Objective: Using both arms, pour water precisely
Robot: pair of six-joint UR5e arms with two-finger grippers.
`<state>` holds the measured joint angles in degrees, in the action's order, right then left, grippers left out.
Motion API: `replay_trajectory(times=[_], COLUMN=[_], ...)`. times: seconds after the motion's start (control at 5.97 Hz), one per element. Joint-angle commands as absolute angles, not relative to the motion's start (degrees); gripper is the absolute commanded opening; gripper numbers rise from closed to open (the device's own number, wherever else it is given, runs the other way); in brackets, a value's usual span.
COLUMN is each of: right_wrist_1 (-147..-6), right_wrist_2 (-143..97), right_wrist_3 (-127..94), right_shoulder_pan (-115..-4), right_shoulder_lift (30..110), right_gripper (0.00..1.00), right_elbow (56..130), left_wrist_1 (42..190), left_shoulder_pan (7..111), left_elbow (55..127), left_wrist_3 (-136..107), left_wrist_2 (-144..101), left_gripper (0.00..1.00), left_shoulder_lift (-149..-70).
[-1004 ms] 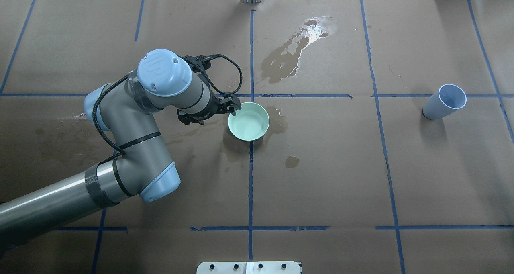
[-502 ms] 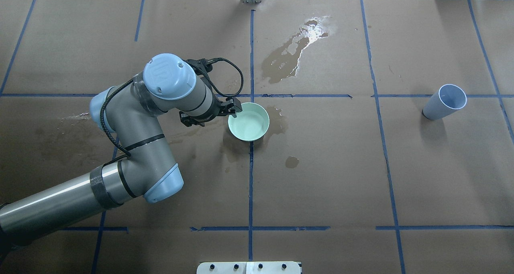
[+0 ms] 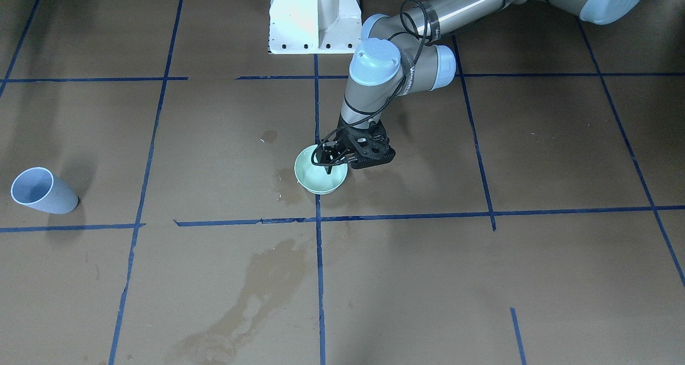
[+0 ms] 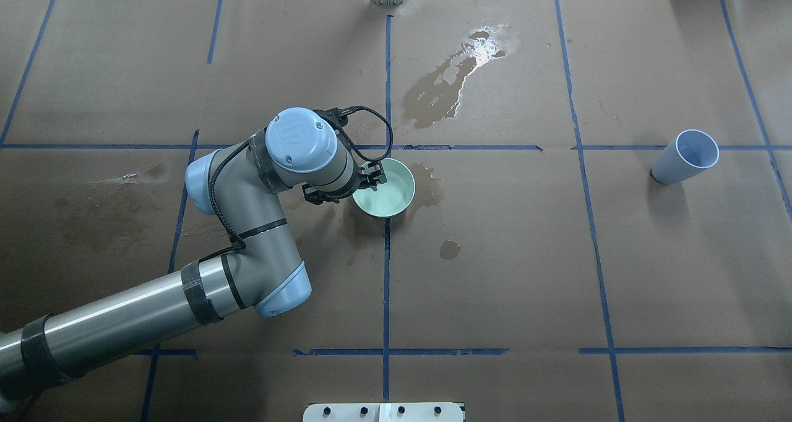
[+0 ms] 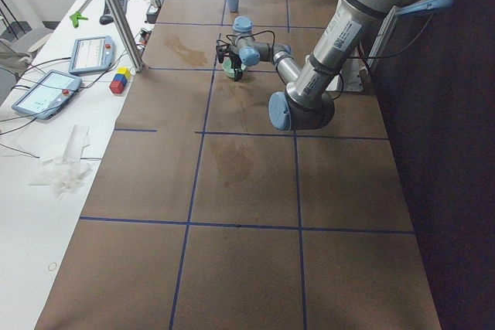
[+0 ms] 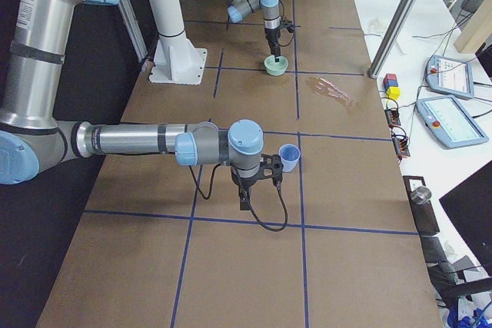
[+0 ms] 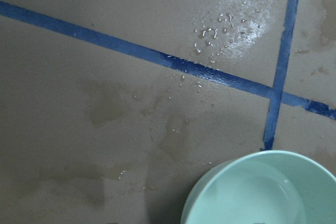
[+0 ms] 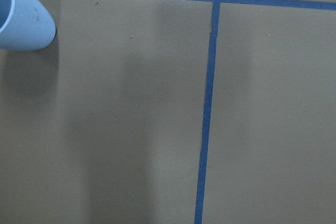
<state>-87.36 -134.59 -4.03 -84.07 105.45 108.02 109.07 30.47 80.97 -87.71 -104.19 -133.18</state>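
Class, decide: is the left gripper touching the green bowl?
Cannot tell. In the front-facing view the left gripper sits at the rim of the bowl, but neither contact nor gap shows plainly.

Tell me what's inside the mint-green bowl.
The bowl holds no solid object: only a pale, smooth inside with a faint curve, possibly water. The left tool sits over the rim, one finger dipping in and hiding that patch.

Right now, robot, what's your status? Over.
Left gripper at mint bowl rim, jaws wide open. Right gripper beside blue cup, jaws fully open. Water too faint to tell. Wet stains around bowl.
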Motion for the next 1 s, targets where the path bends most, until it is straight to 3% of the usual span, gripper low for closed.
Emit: replay_trajectory(times=[0.0,0.5,0.84], right_wrist_1=[-87.36,-87.36,-87.36], right_wrist_2=[-134.47,-134.47,-134.47], right_wrist_3=[-4.22,-4.31,-4.39], right_shoulder_pan=[-84.11,-84.11,-84.11], right_shoulder_lift=[105.38,105.38,105.29], right_gripper=[1.00,1.00,1.00], right_elbow=[108.02,107.93,108.02], left_wrist_1=[109.34,109.25,108.98], left_shoulder_pan=[30.50,31.20,37.49], left_elbow=[81.03,83.48,90.31], left_wrist_3=[-87.19,-87.01,-83.09], left_wrist_2=[-104.33,-104.76,-113.41], left_gripper=[0.01,0.00,0.00], left_shoulder_lift=[-133.24,-132.80,-127.57])
